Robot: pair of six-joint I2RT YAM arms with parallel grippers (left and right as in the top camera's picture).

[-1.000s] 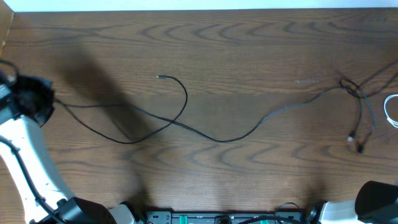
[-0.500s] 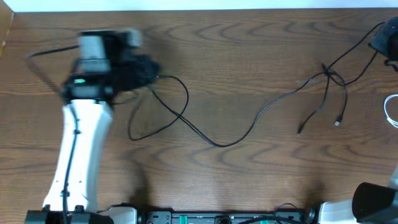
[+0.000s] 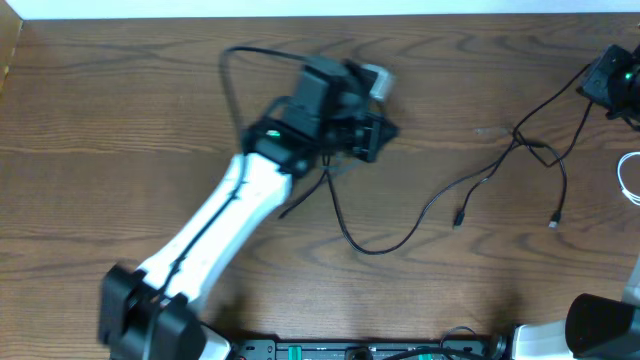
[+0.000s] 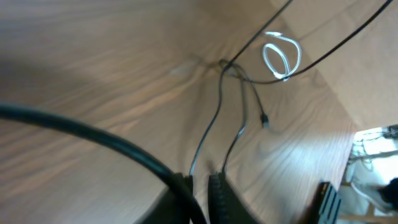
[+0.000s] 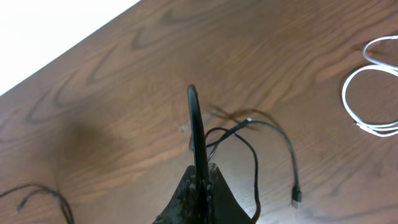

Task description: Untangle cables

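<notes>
Starting closest to the arm bases, the long thin black cable (image 3: 352, 243) sags in a slack bend on the brown wood-grain tabletop (image 3: 120, 60). A second ago it lay stretched across most of the table's width. Now its left part has been gathered towards the middle.

Just beyond the bend lie a small dark plug end (image 3: 458, 218) and, further right, a second plug end (image 3: 553, 222). They are well apart now, where before they sat bunched by the right edge.

Further back, the left gripper (image 3: 386, 130) has swung from the left edge to the centre. In its wrist view the fingers (image 4: 219, 193) stand almost pressed together with black strands running into the narrow gap, so I judge it pinches the long cable.

To its right, the knot (image 3: 522, 140) where the black cords cross has been drawn leftward but is not undone. The coiled white cable (image 3: 630, 175) lies apart from it at the right edge.

Farthest off, in the right corner, the right gripper (image 3: 608, 80) is clamped tight on a black cord (image 5: 194, 124) that leads down to the knot.

With the two hands nearer each other there is slack to work the knot loose, and that step is still to do.
</notes>
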